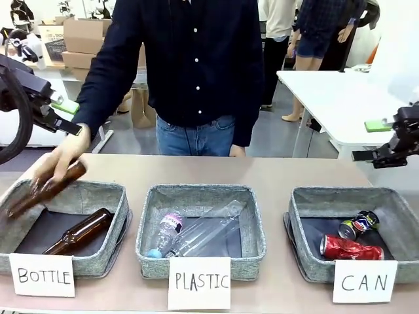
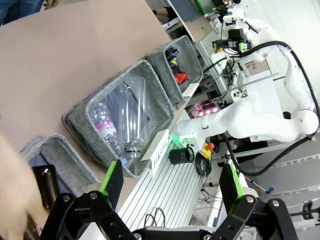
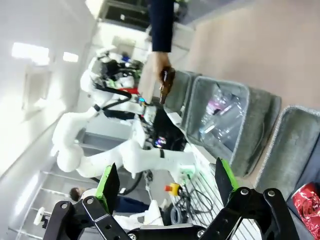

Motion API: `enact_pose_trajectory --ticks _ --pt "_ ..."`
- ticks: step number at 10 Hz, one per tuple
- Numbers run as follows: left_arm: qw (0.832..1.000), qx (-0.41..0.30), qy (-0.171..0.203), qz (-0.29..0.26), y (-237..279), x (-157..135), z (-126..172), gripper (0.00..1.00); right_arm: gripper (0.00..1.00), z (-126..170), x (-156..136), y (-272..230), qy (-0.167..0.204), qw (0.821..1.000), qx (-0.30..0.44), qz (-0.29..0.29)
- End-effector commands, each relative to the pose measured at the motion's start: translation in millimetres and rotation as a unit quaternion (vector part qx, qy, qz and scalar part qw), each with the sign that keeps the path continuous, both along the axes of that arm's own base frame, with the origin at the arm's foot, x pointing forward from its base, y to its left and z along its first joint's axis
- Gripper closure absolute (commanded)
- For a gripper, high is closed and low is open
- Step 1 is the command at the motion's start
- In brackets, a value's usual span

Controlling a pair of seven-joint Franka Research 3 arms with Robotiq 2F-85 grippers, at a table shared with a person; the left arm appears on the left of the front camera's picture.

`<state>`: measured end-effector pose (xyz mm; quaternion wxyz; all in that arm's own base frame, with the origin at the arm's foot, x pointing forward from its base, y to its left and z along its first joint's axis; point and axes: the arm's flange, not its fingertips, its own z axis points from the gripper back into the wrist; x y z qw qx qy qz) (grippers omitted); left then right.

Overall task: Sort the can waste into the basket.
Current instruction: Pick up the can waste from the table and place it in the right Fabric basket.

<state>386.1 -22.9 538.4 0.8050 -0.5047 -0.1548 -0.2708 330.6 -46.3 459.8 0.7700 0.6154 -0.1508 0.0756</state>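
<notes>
Front view: both cans already sit in the CAN basket (image 1: 301, 203) at the robot's right end of the tabletop (image 1: 275, 171). The red dented can (image 1: 351, 248) lies on its side near the front wall, and the dark blue can (image 1: 359, 224) lies just behind it, close or touching, can't tell which. So the can sort looks done from how things lie; I see no can left loose on the tabletop.

The person's hand (image 1: 55, 163) holds a brown glass bottle (image 1: 46, 190) tilted over the BOTTLE bin (image 1: 98, 191), where another brown bottle (image 1: 80, 232) already lies. The middle PLASTIC bin (image 1: 200, 193) has clear plastic bottles (image 1: 196, 232) inside.

The left gripper (image 2: 170, 185) hangs above the left end of the tabletop, jaws apart with nothing between them. The right gripper (image 3: 165, 182) is up near the CAN basket side, jaws also wide and empty.

Judgement: can step finished, person doing the bottle part. Next move likely needs nothing from either arm except keeping clear of the hand; if another can turns up, the right arm is the nearer one to the basket.
</notes>
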Motion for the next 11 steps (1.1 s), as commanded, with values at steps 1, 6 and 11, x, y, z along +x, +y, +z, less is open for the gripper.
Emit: enact_pose_trajectory --ticks 1,6,11 --pt "1.0 0.005 -0.006 -0.006 2.3 -1.4 0.5 0.0 0.0 6.6 0.2 5.2 -0.005 0.999 -0.034 0.005" --pt "1.0 0.005 -0.006 -0.006 2.3 -1.4 0.5 0.0 0.0 6.6 0.2 5.2 -0.005 0.999 -0.034 0.005" --pt "1.0 0.005 -0.006 -0.006 2.3 -1.4 0.5 0.0 0.0 6.6 0.2 5.2 -0.005 0.999 -0.034 0.005"
